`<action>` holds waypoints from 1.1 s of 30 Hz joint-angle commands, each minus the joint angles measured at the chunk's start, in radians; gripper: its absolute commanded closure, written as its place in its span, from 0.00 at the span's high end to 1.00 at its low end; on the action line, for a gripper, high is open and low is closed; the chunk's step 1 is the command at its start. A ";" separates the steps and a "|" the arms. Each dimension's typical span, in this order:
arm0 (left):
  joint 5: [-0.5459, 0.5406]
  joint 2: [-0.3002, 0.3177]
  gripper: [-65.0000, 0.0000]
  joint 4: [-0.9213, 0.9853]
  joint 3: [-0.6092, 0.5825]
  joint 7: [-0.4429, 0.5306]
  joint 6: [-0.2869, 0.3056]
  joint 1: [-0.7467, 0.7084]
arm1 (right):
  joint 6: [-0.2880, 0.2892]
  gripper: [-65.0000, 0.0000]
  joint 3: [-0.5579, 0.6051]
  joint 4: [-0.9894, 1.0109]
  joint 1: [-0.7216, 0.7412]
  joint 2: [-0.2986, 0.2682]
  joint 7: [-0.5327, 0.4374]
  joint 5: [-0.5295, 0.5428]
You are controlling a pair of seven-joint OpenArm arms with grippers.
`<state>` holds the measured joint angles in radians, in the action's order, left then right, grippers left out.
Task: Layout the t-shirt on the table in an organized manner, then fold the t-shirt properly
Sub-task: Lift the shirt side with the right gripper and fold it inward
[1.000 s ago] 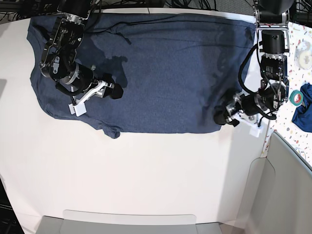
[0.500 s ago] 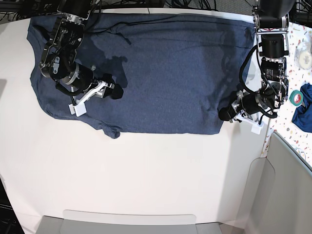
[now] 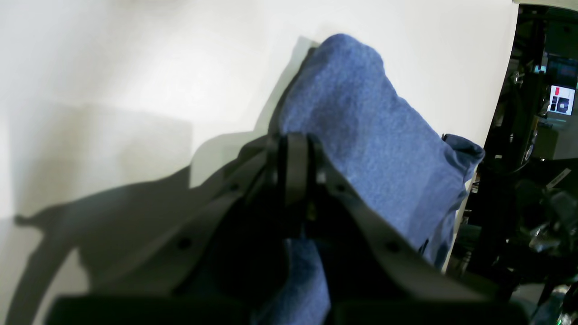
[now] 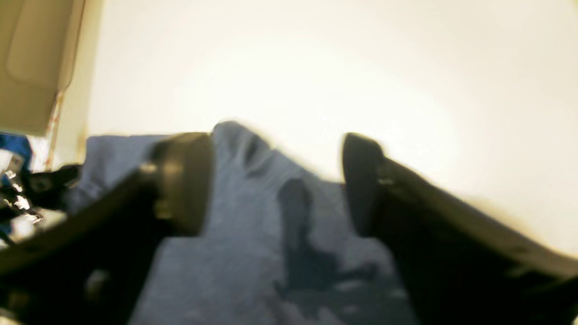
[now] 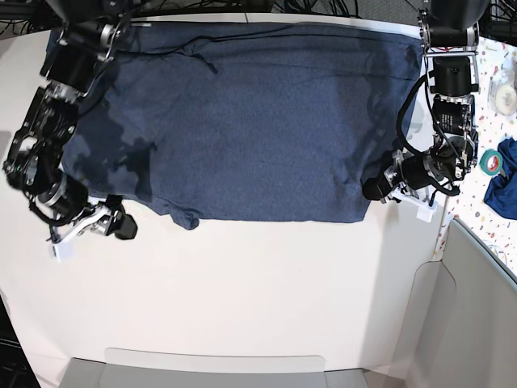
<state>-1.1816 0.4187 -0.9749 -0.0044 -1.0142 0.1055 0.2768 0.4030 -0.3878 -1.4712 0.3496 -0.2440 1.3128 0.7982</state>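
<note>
The dark navy t-shirt (image 5: pixel 258 113) lies spread flat across the far part of the white table (image 5: pixel 242 283). My left gripper (image 5: pixel 376 190) is shut on the shirt's near right corner. In the left wrist view its fingers (image 3: pixel 293 153) are pressed together, with blue cloth (image 3: pixel 361 135) bunched just past them. My right gripper (image 5: pixel 121 226) sits at the shirt's near left edge. In the blurred right wrist view it stands open (image 4: pixel 271 180), with shirt fabric (image 4: pixel 253 253) below the gap and bare table beyond.
A speckled side surface at the right holds a teal tape roll (image 5: pixel 489 162) and a small blue cloth scrap (image 5: pixel 505 187). A grey tray (image 5: pixel 214 368) runs along the front edge, and a grey panel (image 5: pixel 477 307) stands at the right front. Cables hang over the far edge.
My right arm swung off the shirt's left part down to its near left edge, and its jaws opened wider. My left gripper closed on the near right corner and has stayed there.
</note>
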 commanded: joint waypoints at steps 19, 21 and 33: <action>0.025 0.015 0.00 -0.003 -0.001 -0.004 -0.013 0.009 | 0.152 0.95 0.425 0.521 0.216 -0.122 -0.183 -0.145; 0.025 0.015 0.00 -0.003 -0.001 -0.004 -0.013 0.008 | 0.152 0.95 0.427 0.524 0.210 -0.113 -0.183 -0.147; 0.025 0.015 0.00 -0.003 -0.001 -0.004 -0.014 0.006 | 0.158 0.94 0.428 0.519 0.116 -0.081 -0.140 -0.145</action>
<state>-1.1816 0.4187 -0.9749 -0.0044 -1.0115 0.1047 0.2764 0.5552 0.0330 -0.9638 0.4850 -0.3309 1.0748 0.6819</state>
